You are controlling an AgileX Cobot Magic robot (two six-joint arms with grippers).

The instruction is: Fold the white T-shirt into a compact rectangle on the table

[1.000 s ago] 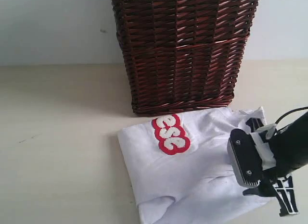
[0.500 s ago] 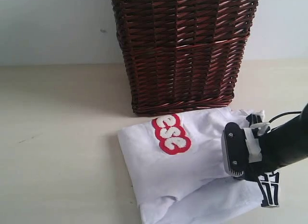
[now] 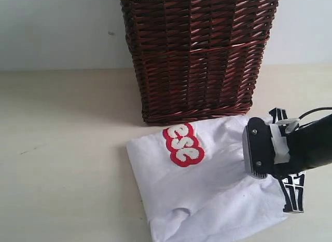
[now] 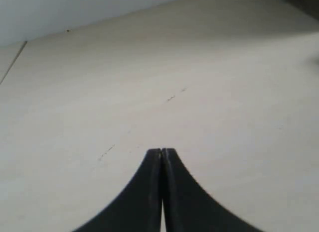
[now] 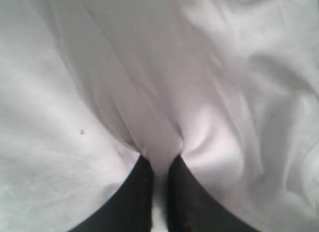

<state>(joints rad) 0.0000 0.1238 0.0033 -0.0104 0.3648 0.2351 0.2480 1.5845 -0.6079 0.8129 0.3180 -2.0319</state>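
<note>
The white T-shirt [image 3: 207, 187] lies partly folded on the table [image 3: 67, 148] in front of the basket, its red-outlined letters [image 3: 182, 144] facing up near the upper left. My right gripper [image 3: 292, 198] is at the shirt's right edge, shut on a pinch of white cloth; in the right wrist view that gripper [image 5: 160, 160] has a ridge of the T-shirt [image 5: 164, 82] squeezed between its fingers. My left gripper [image 4: 162, 151] is shut with nothing in it, above the bare table [image 4: 149, 67]; it is outside the exterior view. The neck tag is hidden.
A tall dark brown wicker basket [image 3: 197, 55] stands right behind the shirt, almost touching its back edge. Bare table stretches to the left of the shirt. A pale wall [image 3: 57, 29] runs along the back.
My right gripper has moved back toward the basket while open and has just closed on the cloth. The left arm's earlier pose is not shown.
</note>
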